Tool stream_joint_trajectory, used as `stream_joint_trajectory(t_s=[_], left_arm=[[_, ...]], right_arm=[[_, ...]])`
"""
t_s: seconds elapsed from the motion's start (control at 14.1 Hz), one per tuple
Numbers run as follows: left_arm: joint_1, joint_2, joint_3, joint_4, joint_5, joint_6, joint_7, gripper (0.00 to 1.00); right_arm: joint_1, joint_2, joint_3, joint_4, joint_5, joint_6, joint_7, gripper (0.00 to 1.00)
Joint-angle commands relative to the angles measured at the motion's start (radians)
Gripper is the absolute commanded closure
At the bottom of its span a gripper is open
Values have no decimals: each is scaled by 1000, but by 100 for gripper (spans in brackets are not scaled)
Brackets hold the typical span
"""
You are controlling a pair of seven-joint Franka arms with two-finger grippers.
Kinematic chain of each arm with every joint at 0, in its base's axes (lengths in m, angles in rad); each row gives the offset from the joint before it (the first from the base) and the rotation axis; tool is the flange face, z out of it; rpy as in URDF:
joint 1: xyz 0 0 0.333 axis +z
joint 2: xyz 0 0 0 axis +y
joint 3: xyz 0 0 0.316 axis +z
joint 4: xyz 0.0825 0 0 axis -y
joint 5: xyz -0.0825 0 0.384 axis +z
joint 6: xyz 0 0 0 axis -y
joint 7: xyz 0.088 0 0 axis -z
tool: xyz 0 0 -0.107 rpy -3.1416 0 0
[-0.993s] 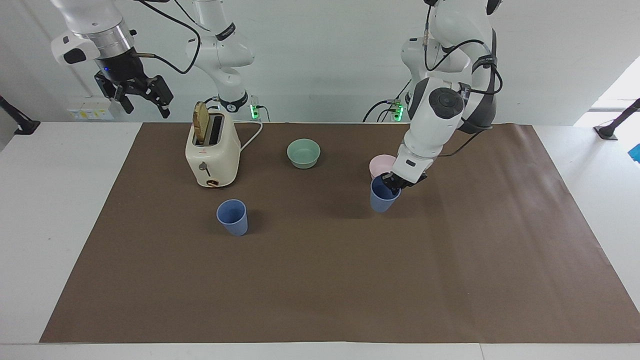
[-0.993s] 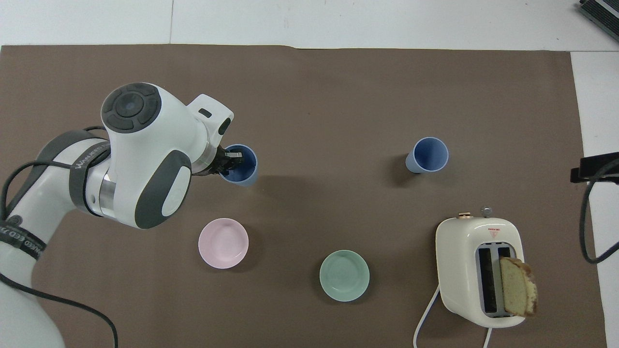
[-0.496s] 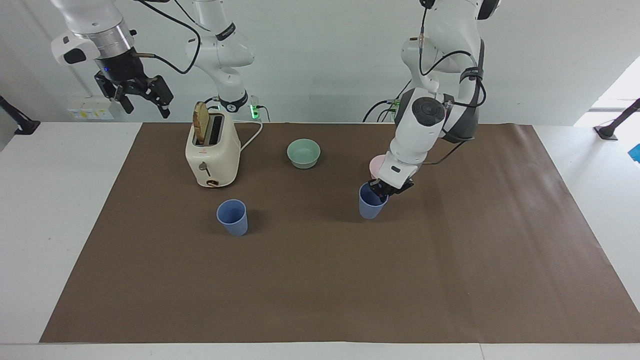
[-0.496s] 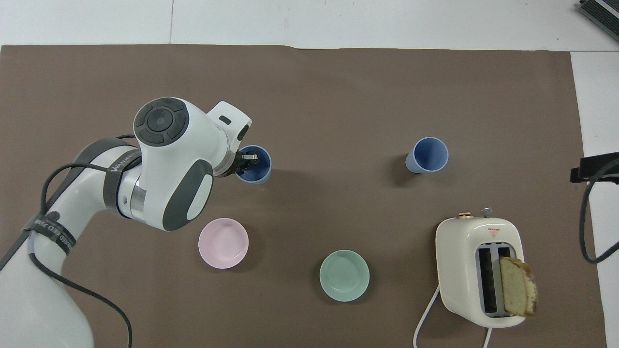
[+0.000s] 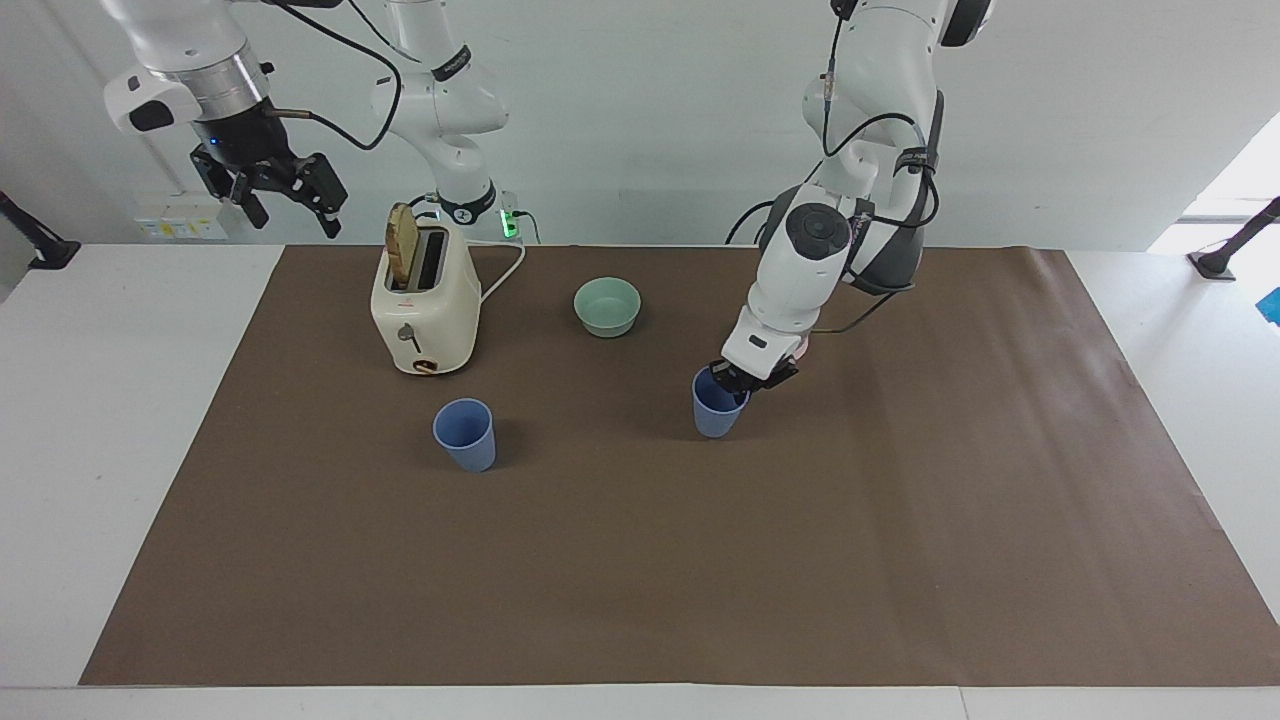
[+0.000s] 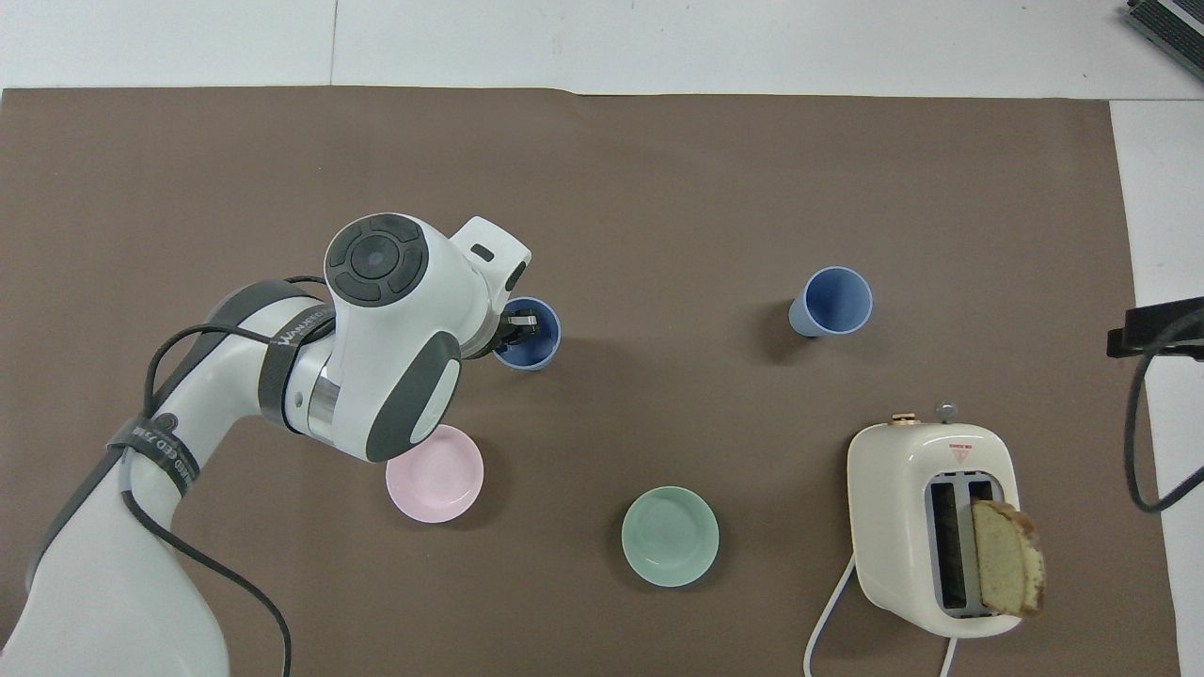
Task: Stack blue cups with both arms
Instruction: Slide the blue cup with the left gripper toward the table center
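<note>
Two blue cups are on the brown mat. One blue cup (image 5: 465,432) (image 6: 832,301) stands upright and alone, farther from the robots than the toaster. My left gripper (image 5: 738,385) (image 6: 515,327) is shut on the rim of the other blue cup (image 5: 713,412) (image 6: 533,340), one finger inside it. It holds the cup upright, low over the middle of the mat; I cannot tell whether the cup touches the mat. My right gripper (image 5: 290,208) is open and empty. It waits high up, over the white table beside the toaster.
A cream toaster (image 5: 425,300) (image 6: 931,527) with a bread slice sticking up stands near the right arm. A mint-green bowl (image 5: 607,305) (image 6: 670,536) and a pink bowl (image 6: 435,472) sit nearer to the robots than the cups.
My left gripper has carried its blue cup sideways across the mat toward the standing cup, away from the pink bowl. The right arm has barely moved.
</note>
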Motion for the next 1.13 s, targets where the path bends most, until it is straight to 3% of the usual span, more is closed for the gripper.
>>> stream_joint_trajectory(t_s=[0.0, 0.35, 0.43, 0.5, 0.57, 0.85, 1.06], left_arm=[[-14, -4, 18, -26, -13, 38, -1, 100], [-14, 7, 19, -37, -13, 62, 5, 100], [-11, 7, 18, -35, -13, 62, 10, 86], [-11, 7, 19, -35, -13, 62, 10, 38], [-13, 7, 19, -35, -13, 56, 8, 21], [-13, 7, 21, -32, -12, 42, 7, 14], [-2, -21, 22, -3, -3, -54, 13, 10]], right_arm=[[-8, -20, 3, -26, 0, 19, -18, 0], [-8, -20, 3, -26, 0, 20, -18, 0], [-8, -20, 3, -26, 0, 19, -18, 0], [-8, -20, 3, -26, 0, 20, -18, 0], [-8, -20, 3, -26, 0, 19, -18, 0], [-7, -20, 3, -26, 0, 22, -18, 0], [1, -4, 6, -28, 0, 57, -28, 0]])
